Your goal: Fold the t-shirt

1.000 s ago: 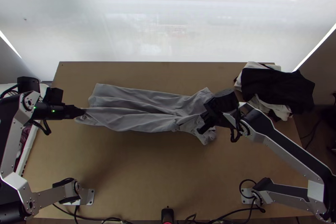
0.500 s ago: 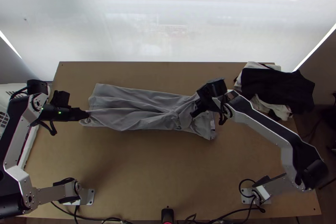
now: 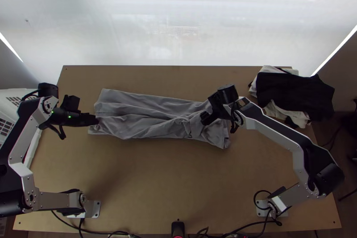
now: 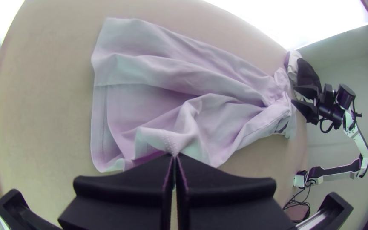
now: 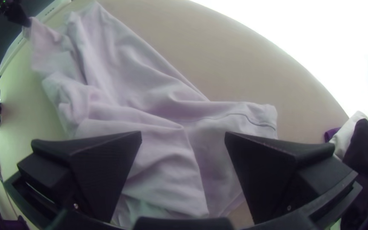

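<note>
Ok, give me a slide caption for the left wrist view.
The left claw pinches the creased t-shirt on the wooden table, the open right claw at its far end.

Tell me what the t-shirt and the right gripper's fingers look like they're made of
The t-shirt looks like thin, matte woven or knit fabric, perhaps cotton or a blend: it drapes in soft creases and shows stitched seams. The right gripper's fingers seem to be matte black plastic, perhaps hard rubber: smooth, flat faces with little shine.
</note>
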Robot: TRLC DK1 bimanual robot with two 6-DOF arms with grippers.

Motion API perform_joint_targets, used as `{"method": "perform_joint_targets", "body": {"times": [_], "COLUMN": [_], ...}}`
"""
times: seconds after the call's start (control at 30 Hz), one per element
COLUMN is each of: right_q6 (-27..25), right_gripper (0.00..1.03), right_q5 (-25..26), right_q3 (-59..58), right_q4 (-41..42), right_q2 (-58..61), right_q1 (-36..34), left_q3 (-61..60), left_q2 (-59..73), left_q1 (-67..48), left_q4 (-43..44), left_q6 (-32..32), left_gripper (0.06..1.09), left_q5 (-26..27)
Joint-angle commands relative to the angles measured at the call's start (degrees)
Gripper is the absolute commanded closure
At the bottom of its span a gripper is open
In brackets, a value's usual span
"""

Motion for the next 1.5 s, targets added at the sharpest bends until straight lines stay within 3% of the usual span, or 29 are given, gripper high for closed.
{"method": "perform_joint_targets", "body": {"times": [0.0, 0.33, 0.47, 0.67, 0.7, 0.93, 1.07, 1.1, 1.47], "right_q6": [-2.6, 0.8, 0.7, 0.5, 0.6, 1.4, 2.3, 2.3, 2.4], "right_gripper": [0.1, 0.1, 0.16, 0.16, 0.2, 0.74, 0.97, 1.0, 1.0], "right_q5": [0.0, 0.0, 0.0, 0.1, 0.1, 0.1, 0.2, 0.2, 0.2], "right_q3": [-1.1, -1.0, -1.5, -3.6, -3.7, -4.3, -4.6, -4.6, -5.3], "right_q4": [-4.0, -7.1, -7.0, -5.5, -5.3, -2.5, -2.0, -2.0, -7.0], "right_q2": [-6.3, -6.7, -3.6, -1.0, -0.6, -1.0, -3.7, -4.3, -15.1], "right_q1": [3.8, 14.4, 14.6, 12.4, 12.0, 10.6, 9.8, 9.6, 4.7], "left_q3": [-0.2, -0.5, -0.4, 0.1, 0.1, 0.4, 0.4, 0.4, 1.2], "left_q2": [1.1, 1.2, 1.1, 1.1, 1.1, 1.2, 0.9, 0.8, -3.4], "left_q1": [-0.2, -0.4, -0.3, -0.1, -0.1, -0.2, 0.0, 0.0, 0.2], "left_q4": [0.7, 1.1, 1.2, 1.1, 1.1, 1.0, 0.6, 0.5, -1.0], "left_q6": [-0.2, -0.6, -0.5, -0.2, -0.2, -0.2, 0.1, 0.1, -0.5], "left_gripper": [1.05, 1.05, 1.05, 1.05, 1.05, 1.05, 1.05, 1.05, 1.05], "left_q5": [0.0, 0.0, -0.1, -0.1, -0.1, -0.1, -0.1, -0.1, 0.0]}}
